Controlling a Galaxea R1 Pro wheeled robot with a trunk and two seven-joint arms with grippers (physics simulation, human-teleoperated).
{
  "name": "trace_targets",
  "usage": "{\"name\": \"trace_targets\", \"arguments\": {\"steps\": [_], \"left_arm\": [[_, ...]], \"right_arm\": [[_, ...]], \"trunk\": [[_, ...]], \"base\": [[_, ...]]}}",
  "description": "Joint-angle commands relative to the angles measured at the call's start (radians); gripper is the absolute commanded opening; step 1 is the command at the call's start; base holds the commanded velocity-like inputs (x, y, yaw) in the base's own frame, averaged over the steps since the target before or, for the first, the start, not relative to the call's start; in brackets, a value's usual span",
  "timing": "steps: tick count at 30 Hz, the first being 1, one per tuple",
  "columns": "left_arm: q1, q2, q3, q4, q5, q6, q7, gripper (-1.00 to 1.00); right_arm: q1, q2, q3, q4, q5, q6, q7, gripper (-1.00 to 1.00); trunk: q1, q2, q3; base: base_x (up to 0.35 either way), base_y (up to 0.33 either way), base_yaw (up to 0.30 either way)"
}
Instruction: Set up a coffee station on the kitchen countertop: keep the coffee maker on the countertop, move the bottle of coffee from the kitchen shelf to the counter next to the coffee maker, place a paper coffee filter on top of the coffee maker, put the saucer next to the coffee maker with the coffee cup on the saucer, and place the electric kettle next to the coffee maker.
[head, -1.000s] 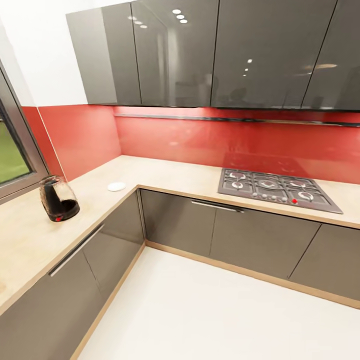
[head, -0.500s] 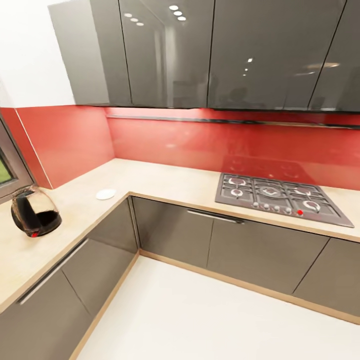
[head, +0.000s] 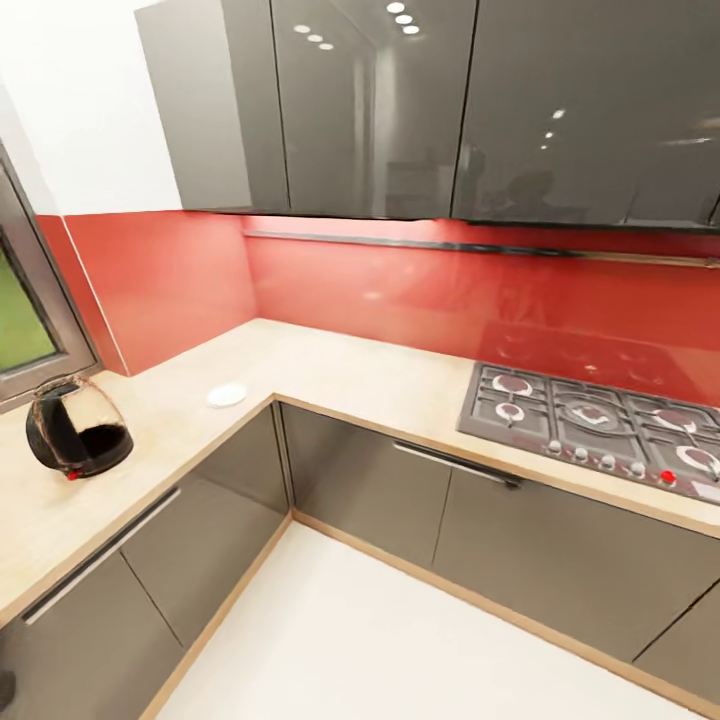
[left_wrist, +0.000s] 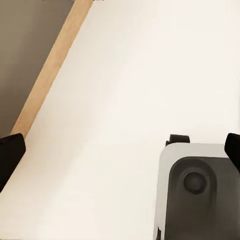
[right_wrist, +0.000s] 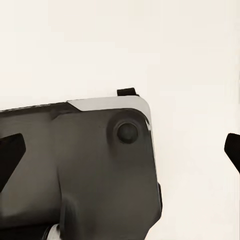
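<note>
The electric kettle (head: 78, 438), dark glass with a black base, stands on the left run of the kitchen countertop (head: 350, 372), below a window. A small round white saucer (head: 227, 395) lies flat near the counter's inner corner, with nothing on it. In the left wrist view my left gripper (left_wrist: 120, 152) hangs open over the pale floor, its dark fingertips (left_wrist: 10, 156) far apart at the picture's edges. My right gripper (right_wrist: 120, 152) is open in the same way above the robot's grey base (right_wrist: 90, 165). Nothing sits between either pair of fingers.
A grey gas hob (head: 600, 425) is set into the right run of the counter. Glossy grey wall cabinets (head: 400, 110) hang above a red backsplash (head: 400, 290). Grey cabinet fronts (head: 360, 480) with bar handles line the white floor (head: 350, 640).
The whole head picture has shifted, so the camera has moved; the hob now sits further right and larger. Kettle and saucer keep their places on the counter.
</note>
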Motion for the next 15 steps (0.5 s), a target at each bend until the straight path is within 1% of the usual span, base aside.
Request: {"name": "trace_targets", "arguments": {"steps": [1,15], "left_arm": [[-0.001,0.000,-0.009,0.001,0.010,-0.003,0.004,1.00],[-0.001,0.000,-0.009,0.001,0.010,-0.004,0.004,1.00]], "right_arm": [[-0.001,0.001,-0.008,0.000,0.009,-0.003,-0.002,1.00],[-0.001,0.001,-0.008,0.000,0.009,-0.003,-0.003,1.00]], "trunk": [[0.001,-0.002,-0.002],[0.001,-0.002,-0.003]], "base": [[0.285,-0.206,0.277],[0.285,-0.206,0.278]]}}
